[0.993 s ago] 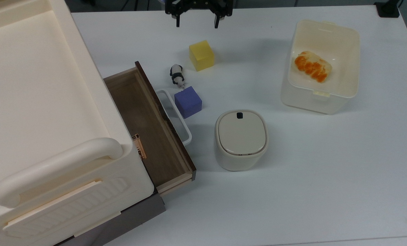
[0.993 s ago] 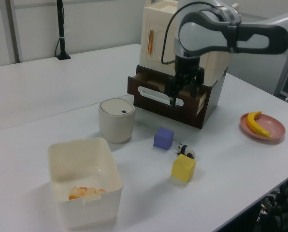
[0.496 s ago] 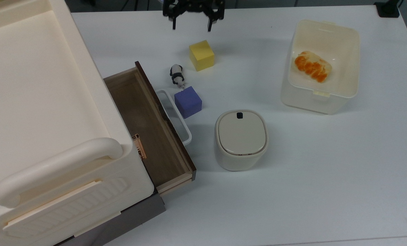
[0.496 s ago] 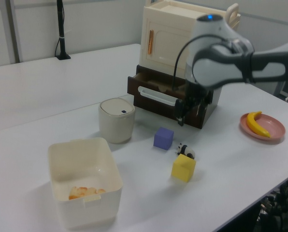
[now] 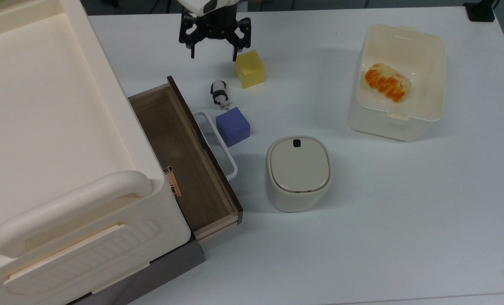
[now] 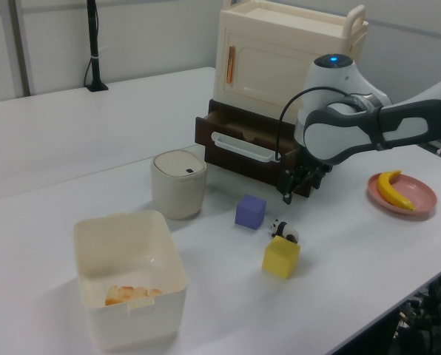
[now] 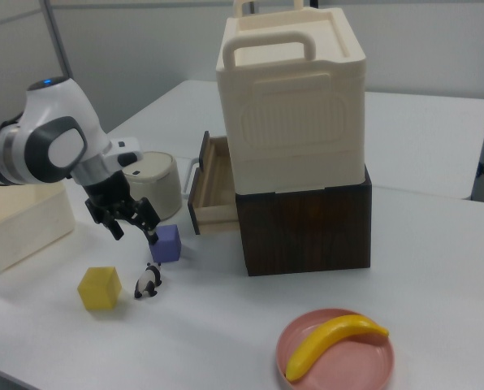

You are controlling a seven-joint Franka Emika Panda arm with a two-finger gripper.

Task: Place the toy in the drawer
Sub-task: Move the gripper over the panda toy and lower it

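The toy, a tiny black-and-white panda (image 5: 220, 94), stands on the white table between a yellow cube (image 5: 250, 68) and a purple cube (image 5: 233, 126). The brown wooden drawer (image 5: 171, 152) is pulled out of the cream cabinet, its white loop handle beside the purple cube. My gripper (image 5: 213, 56) hangs open and empty above the table, just beyond the panda and left of the yellow cube in the top view. In the right view the gripper (image 7: 135, 236) hovers a little above the panda (image 7: 149, 281). In the left view the gripper (image 6: 300, 191) is above the panda (image 6: 284, 231).
A lidded cream pot (image 5: 298, 171) stands in front of the drawer. A white tub (image 5: 404, 34) holding a bread-like item (image 5: 387, 82) sits at the top view's right. A pink plate with a banana (image 7: 339, 349) lies near the cabinet in the right view.
My gripper has come down and shifted toward the top view's left, closer to the panda. Its fingers stay open. The objects have not moved.
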